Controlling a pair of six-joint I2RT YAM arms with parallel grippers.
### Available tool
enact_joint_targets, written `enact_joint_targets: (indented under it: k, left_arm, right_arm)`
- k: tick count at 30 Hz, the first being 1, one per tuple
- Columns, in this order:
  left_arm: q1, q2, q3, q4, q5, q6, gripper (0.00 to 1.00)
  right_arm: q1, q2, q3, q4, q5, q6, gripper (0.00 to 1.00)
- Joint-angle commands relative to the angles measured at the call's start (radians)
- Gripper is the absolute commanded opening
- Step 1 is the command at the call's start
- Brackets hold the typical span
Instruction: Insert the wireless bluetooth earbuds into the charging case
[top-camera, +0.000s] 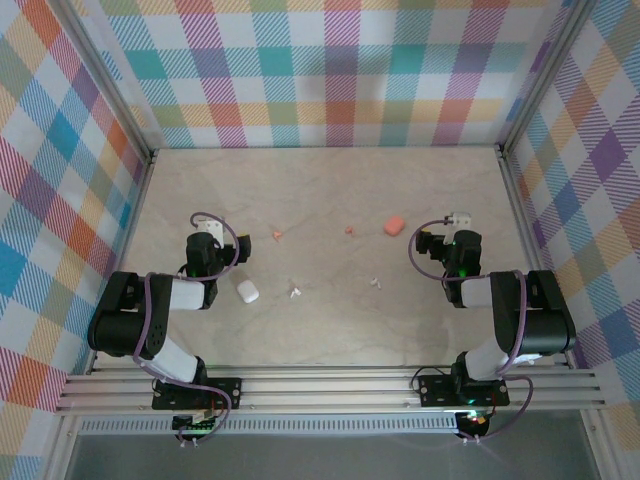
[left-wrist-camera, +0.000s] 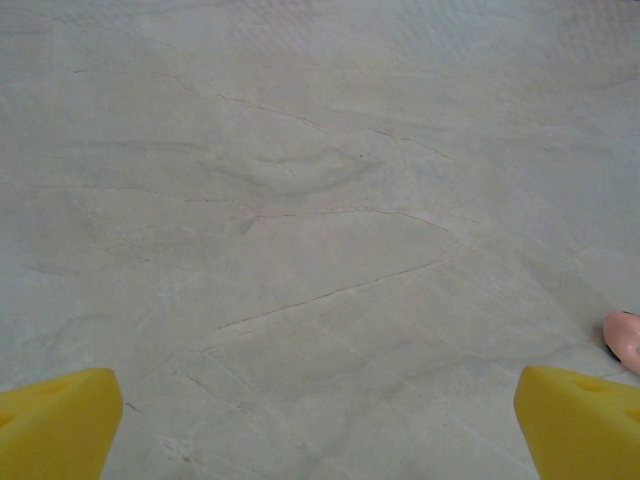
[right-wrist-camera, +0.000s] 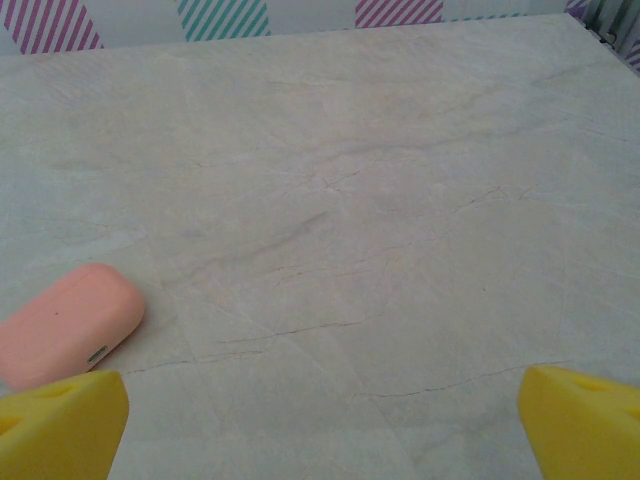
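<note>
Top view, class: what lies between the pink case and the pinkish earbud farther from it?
The other pinkish earbud, near the pink case, in the top view.

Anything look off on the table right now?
Nothing damaged or spilled. Pinkish earbuds and white earbuds lie scattered mid-table, outside the pink case and white case; expected before insertion.

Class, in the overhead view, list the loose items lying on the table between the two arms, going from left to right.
white charging case → first pinkish-orange earbud → first white earbud → second pinkish-orange earbud → second white earbud → pinkish-orange charging case
</note>
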Motion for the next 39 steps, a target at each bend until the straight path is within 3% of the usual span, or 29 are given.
enact_joint_targets:
  k: [1, 30, 35, 39]
  left_arm:
    - [0.013, 0.006, 0.014, 0.009, -0.016, -0.007, 1.00]
    - [0.013, -0.003, 0.013, 0.001, -0.019, -0.007, 1.00]
    - [0.011, -0.138, 0.083, -0.246, -0.073, -0.048, 1.00]
    - [0.011, -0.269, 0.115, -0.441, -0.083, -0.144, 1.00]
  right_arm:
    - [-0.005, -0.008, 0.013, 0.016, -0.014, -0.006, 1.00]
    - [-0.005, -0.009, 0.010, 0.021, -0.016, -0.007, 1.00]
    - [0.002, -0.068, 0.017, -0.041, -0.064, -0.036, 1.00]
    - [0.011, -0.218, 0.098, -0.327, -0.050, -0.019, 0.99]
